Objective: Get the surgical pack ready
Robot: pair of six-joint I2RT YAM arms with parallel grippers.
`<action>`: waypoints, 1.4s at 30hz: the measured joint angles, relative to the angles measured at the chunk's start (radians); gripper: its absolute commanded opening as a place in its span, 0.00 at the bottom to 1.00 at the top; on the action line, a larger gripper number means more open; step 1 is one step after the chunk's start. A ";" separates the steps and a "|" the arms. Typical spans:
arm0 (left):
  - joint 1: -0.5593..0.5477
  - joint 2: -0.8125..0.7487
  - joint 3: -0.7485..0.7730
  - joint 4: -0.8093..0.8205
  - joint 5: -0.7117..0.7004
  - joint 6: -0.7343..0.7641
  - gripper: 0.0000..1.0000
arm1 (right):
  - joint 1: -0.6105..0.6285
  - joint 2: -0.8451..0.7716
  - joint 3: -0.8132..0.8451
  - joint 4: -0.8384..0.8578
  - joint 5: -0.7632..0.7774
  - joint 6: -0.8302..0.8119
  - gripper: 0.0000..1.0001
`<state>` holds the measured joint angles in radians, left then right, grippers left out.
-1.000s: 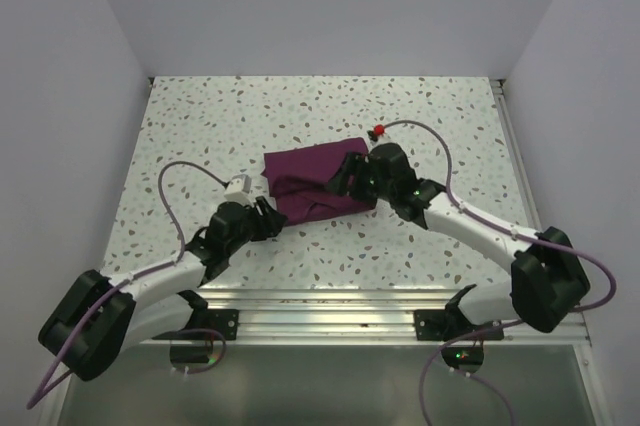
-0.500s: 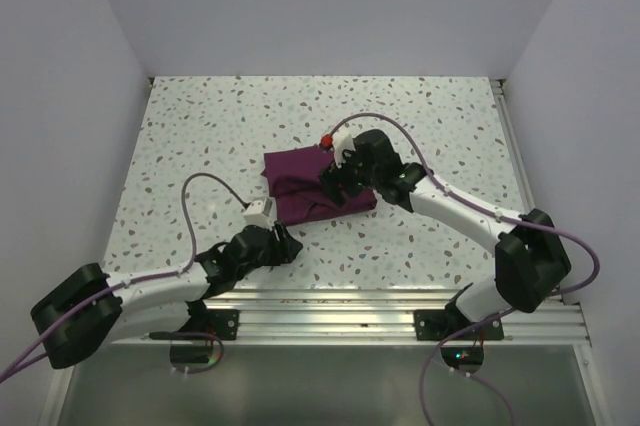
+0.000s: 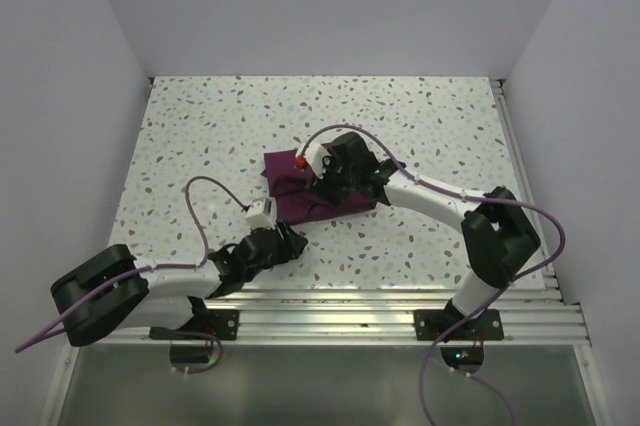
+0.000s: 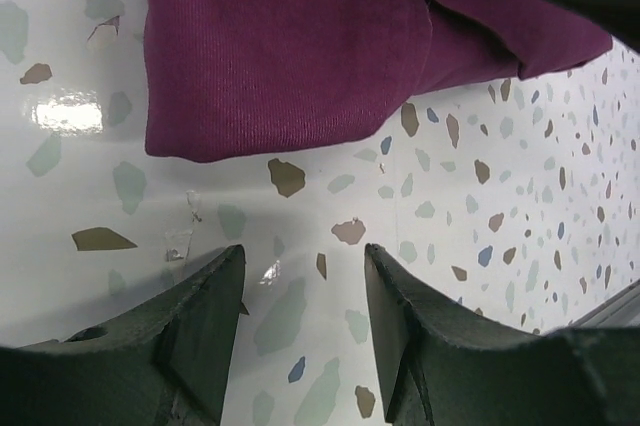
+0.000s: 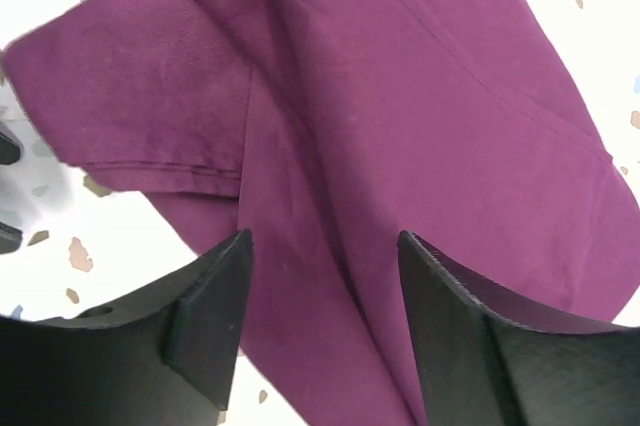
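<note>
Folded plum-purple cloth bundle (image 3: 292, 198) mid speckled tabletop (image 3: 200, 126), long axis approx left-right. R jaws apart, empty, directly over its top folds; nearer arm. L jaws apart, empty, just near-left of bundle's near edge, not touching.

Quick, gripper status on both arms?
Left gripper: open, empty, over the table beside the purple bundle.
Right gripper: open, empty, above the purple bundle.
</note>
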<state>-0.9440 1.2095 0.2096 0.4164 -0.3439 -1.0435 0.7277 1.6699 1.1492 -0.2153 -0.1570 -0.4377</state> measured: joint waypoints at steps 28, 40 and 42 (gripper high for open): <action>-0.006 0.354 0.209 0.157 -0.232 -0.079 0.57 | 0.013 0.143 0.087 0.032 0.063 -0.029 0.00; 0.084 0.474 0.320 0.174 -0.280 0.071 0.58 | 0.011 0.143 0.154 -0.015 0.000 0.007 0.00; 0.084 0.494 0.341 0.173 -0.298 0.095 0.58 | 0.011 0.143 0.168 -0.018 -0.007 0.013 0.00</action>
<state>-0.8597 1.7035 0.5503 0.5896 -0.6415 -0.9489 0.7383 1.8126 1.3174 -0.2333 -0.1638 -0.4252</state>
